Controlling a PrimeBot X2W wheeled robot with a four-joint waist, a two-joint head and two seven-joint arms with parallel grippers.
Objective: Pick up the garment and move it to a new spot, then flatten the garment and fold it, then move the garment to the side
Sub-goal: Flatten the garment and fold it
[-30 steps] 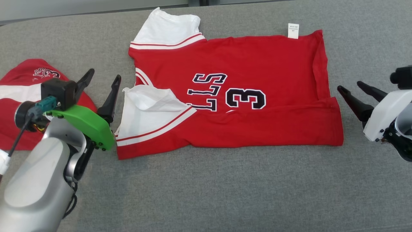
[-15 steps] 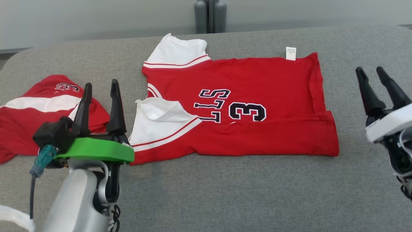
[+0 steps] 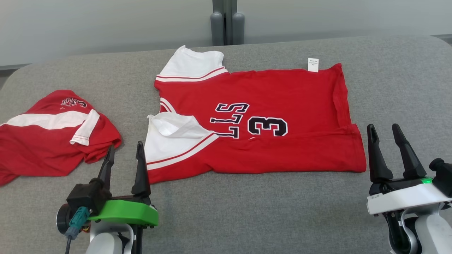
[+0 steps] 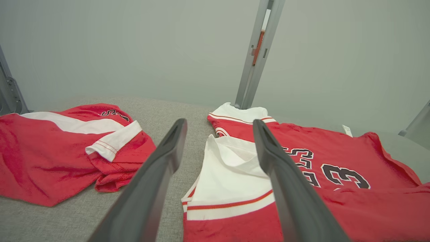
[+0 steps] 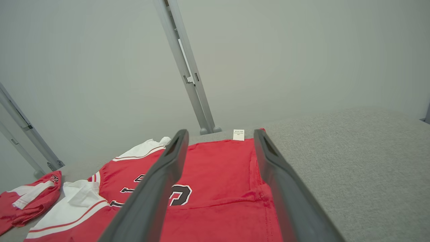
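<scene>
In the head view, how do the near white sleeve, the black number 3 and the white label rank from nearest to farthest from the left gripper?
From the left gripper:
1. near white sleeve, just to its right.
2. black number 3, in the middle of the red shirt.
3. white label, at the shirt's far right corner.

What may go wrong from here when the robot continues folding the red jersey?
The near white sleeve of the jersey is rumpled, so a fold over it may trap a lump. The crumpled second garment lies near the open left jaws, which might snag it by mistake. The near edge is already folded up; a pinch on one layer may undo it.
</scene>
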